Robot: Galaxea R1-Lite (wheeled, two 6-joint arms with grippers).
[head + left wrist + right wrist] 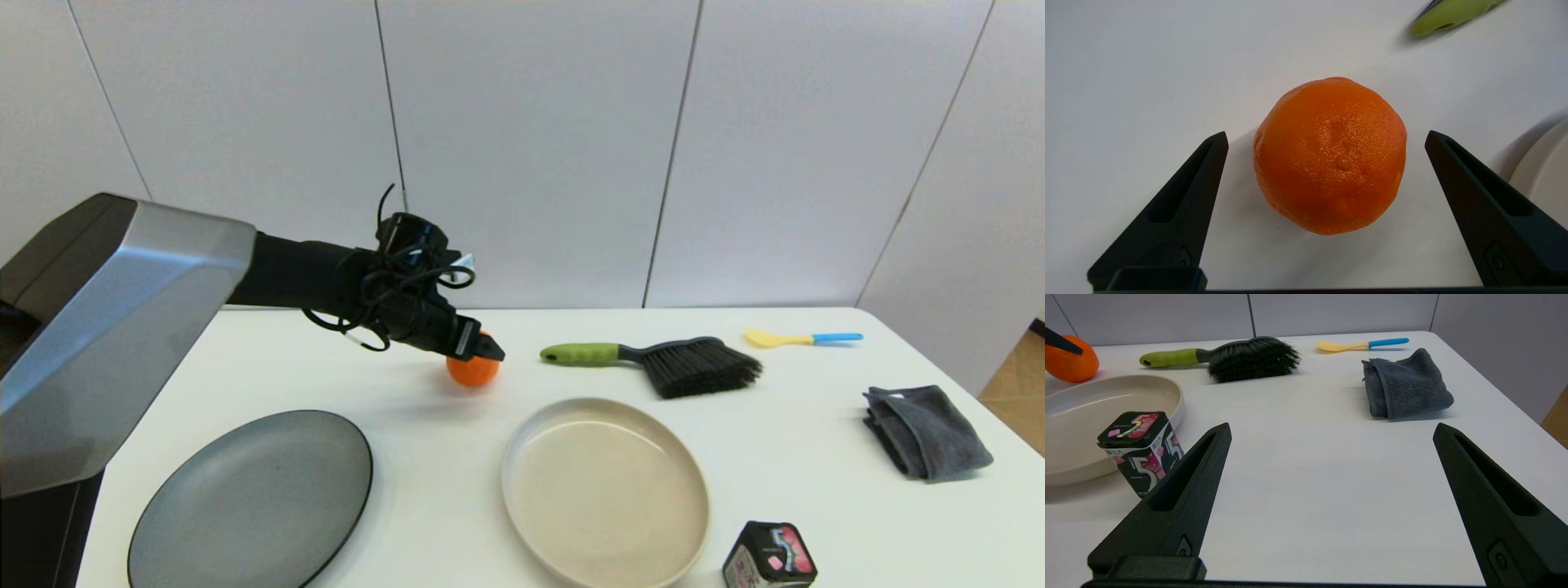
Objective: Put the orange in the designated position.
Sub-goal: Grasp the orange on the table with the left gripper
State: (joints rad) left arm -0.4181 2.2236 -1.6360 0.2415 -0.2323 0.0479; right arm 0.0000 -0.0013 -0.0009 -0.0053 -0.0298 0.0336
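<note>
The orange [472, 371] rests on bare white tabletop behind the gap between the two plates. My left gripper [482, 349] hovers just over it, open. In the left wrist view the orange [1331, 155] lies between the two black fingers [1180, 212], with table showing on both sides, so neither finger touches it. The designated position carries no mark that I can pick out on the table. My right gripper [1331, 430] is parked low over the near right part of the table, open and empty, out of the head view. The orange [1069, 363] shows far off in its view.
A dark grey plate [245, 498] lies near left, a beige dish [604, 490] near centre. A green-handled brush [669, 363] lies right of the orange, a yellow and blue spoon [800, 337] behind it. A grey cloth [927, 429] and a gum box [770, 555] sit at the right.
</note>
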